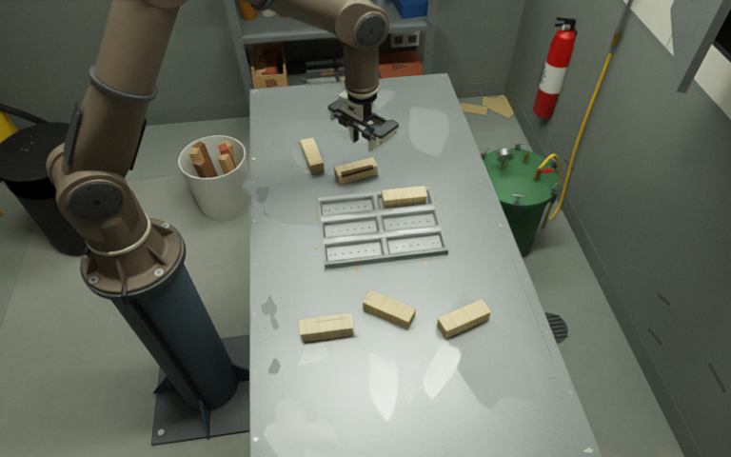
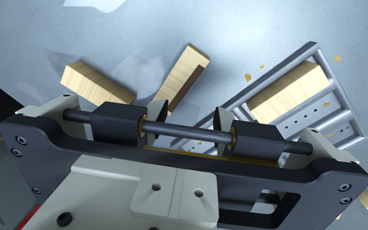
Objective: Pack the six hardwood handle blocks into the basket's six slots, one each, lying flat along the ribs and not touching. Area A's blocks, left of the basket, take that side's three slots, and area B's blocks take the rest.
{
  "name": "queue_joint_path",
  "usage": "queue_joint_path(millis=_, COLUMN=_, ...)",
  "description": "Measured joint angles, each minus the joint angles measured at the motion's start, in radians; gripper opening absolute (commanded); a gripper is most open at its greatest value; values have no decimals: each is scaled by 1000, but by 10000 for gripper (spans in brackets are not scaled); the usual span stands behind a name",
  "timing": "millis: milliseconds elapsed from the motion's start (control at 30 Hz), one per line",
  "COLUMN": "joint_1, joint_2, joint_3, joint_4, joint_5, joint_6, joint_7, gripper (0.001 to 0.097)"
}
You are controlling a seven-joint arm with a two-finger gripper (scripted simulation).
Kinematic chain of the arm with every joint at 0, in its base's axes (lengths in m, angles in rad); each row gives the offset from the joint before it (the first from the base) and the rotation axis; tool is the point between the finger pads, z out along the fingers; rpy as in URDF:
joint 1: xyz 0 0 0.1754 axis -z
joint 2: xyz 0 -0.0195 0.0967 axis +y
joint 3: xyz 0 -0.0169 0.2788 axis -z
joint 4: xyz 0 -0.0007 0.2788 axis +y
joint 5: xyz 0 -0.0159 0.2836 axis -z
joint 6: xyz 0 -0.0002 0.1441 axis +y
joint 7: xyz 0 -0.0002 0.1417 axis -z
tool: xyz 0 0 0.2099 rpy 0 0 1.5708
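A hardwood block with a dark groove [image 1: 355,170] [image 2: 181,78] lies on the table just beyond the basket's far edge, and my gripper [image 1: 364,141] [image 2: 190,119] hovers above and slightly behind it, open and empty. A second block [image 1: 311,155] [image 2: 96,86] lies to its left. The grey six-slot basket [image 1: 382,226] [image 2: 298,108] sits mid-table. One block [image 1: 404,196] [image 2: 287,90] lies flat in its far right slot; the other slots hold nothing. Three more blocks lie on the near side: one at the left [image 1: 326,327], one in the middle [image 1: 389,309], one at the right [image 1: 463,318].
Behind the table stands a shelf unit [image 1: 329,37] with boxes. A white bucket of wood offcuts [image 1: 214,175] stands off the table's left edge beside my arm's base [image 1: 140,258]. A green drum [image 1: 520,194] and a fire extinguisher [image 1: 554,67] are to the right.
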Motion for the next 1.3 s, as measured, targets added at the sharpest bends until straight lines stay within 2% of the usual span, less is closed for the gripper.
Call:
queue_joint_path(millis=333, joint_1=-18, joint_2=-10, joint_3=0, joint_4=19, joint_5=0, joint_6=-9, joint_7=-243, gripper=543)
queue_joint_path(millis=633, joint_1=-30, joint_2=-17, joint_3=0, joint_4=31, joint_5=0, joint_6=-15, joint_7=-392, gripper=543)
queue_joint_path(millis=1300, joint_1=-39, joint_2=-22, joint_3=0, joint_4=41, joint_5=0, joint_6=-19, joint_7=-511, gripper=543)
